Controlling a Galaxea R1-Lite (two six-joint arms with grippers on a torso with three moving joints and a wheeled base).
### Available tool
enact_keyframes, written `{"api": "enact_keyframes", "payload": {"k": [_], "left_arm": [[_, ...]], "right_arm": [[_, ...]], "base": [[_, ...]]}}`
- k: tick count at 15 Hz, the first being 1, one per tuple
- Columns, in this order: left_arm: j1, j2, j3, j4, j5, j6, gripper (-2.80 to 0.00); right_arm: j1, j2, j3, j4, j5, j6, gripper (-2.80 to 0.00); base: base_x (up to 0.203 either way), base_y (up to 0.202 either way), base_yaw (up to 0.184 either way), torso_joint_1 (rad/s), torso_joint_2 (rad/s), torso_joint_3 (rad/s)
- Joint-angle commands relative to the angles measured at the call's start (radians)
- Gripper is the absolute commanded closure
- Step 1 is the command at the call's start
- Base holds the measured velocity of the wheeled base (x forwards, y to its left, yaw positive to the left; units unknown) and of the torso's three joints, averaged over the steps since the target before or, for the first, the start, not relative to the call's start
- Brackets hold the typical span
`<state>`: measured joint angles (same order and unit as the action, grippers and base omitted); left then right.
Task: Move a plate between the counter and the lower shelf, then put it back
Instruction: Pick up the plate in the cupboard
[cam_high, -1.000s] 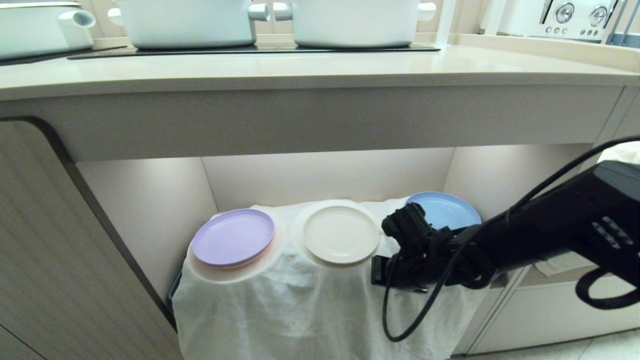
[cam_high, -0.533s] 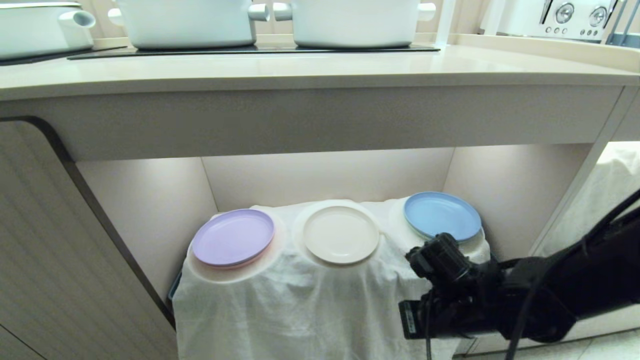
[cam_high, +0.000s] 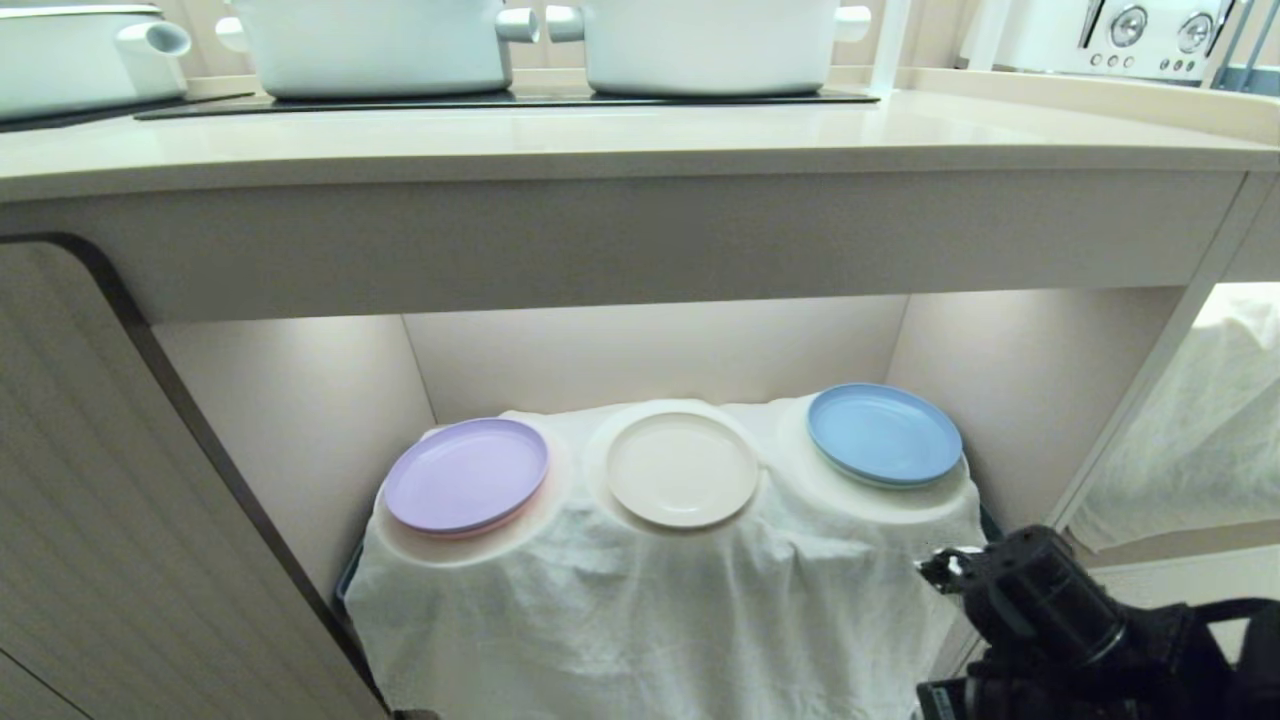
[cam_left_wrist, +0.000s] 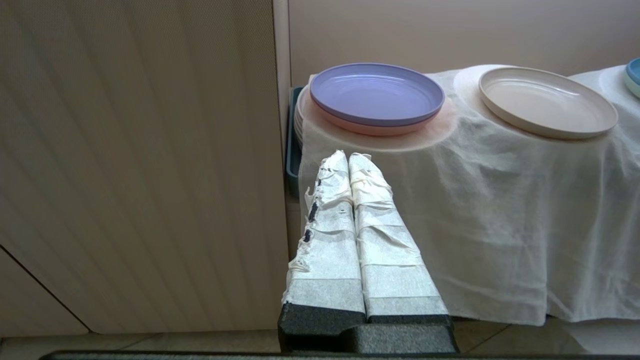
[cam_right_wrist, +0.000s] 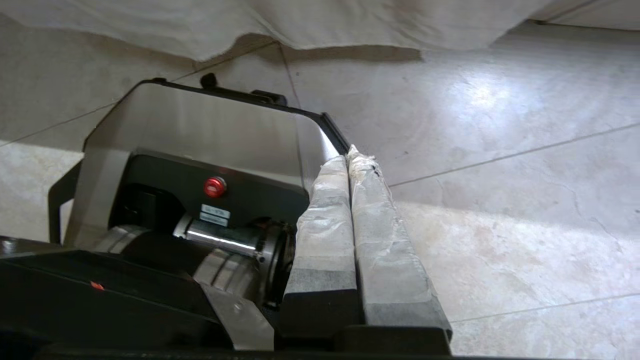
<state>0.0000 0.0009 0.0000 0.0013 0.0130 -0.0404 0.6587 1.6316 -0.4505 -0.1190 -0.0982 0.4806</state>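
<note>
The cream plate (cam_high: 682, 468) lies flat on the middle hump of the white cloth (cam_high: 650, 610) in the lower shelf (cam_high: 650, 350), under the beige counter (cam_high: 600, 140). Nothing touches it. My right arm's wrist (cam_high: 1050, 610) is low at the bottom right, clear of the shelf. In the right wrist view the right gripper (cam_right_wrist: 352, 156) is shut and empty, pointing down at the floor beside my base. The left gripper (cam_left_wrist: 347, 157) is shut and empty too, parked low in front of the cloth, with the plate (cam_left_wrist: 547, 101) off to its far right.
A lilac plate (cam_high: 467, 473) sits on the left hump and a light blue plate (cam_high: 884, 433) on the right one. Two white pots (cam_high: 375, 45) (cam_high: 710, 40) stand on the counter's black glass. A ribbed cabinet panel (cam_high: 120, 500) closes the left side.
My right arm has drawn back from in front of the shelf, moving to the right. The light blue plate is now uncovered. No plate has moved.
</note>
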Motion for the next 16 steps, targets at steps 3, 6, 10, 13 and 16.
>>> {"api": "enact_keyframes", "payload": {"k": [3, 6, 10, 13, 16], "left_arm": [[0.000, 0.001, 0.000, 0.000, 0.001, -0.001, 0.00], [0.000, 0.001, 0.000, 0.000, 0.001, -0.001, 0.00], [0.000, 0.001, 0.000, 0.000, 0.001, -0.001, 0.00], [0.001, 0.001, 0.000, 0.000, 0.001, -0.001, 0.00], [0.000, 0.001, 0.000, 0.000, 0.001, -0.001, 0.00]], "right_arm": [[-0.079, -0.201, 0.205, -0.095, -0.074, -0.028, 0.00], [-0.302, -0.315, 0.326, -0.287, -0.044, -0.229, 0.00], [-0.611, -0.568, 0.431, -0.397, 0.141, -0.451, 0.00], [-0.706, -0.791, 0.445, -0.369, 0.214, -0.511, 0.00], [-0.719, -1.008, 0.449, -0.293, 0.201, -0.528, 0.00]], "base": [[0.000, 0.000, 0.000, 0.000, 0.00, 0.000], [0.000, 0.000, 0.000, 0.000, 0.00, 0.000], [0.000, 0.000, 0.000, 0.000, 0.00, 0.000], [0.000, 0.000, 0.000, 0.000, 0.00, 0.000], [0.000, 0.000, 0.000, 0.000, 0.00, 0.000]]}}
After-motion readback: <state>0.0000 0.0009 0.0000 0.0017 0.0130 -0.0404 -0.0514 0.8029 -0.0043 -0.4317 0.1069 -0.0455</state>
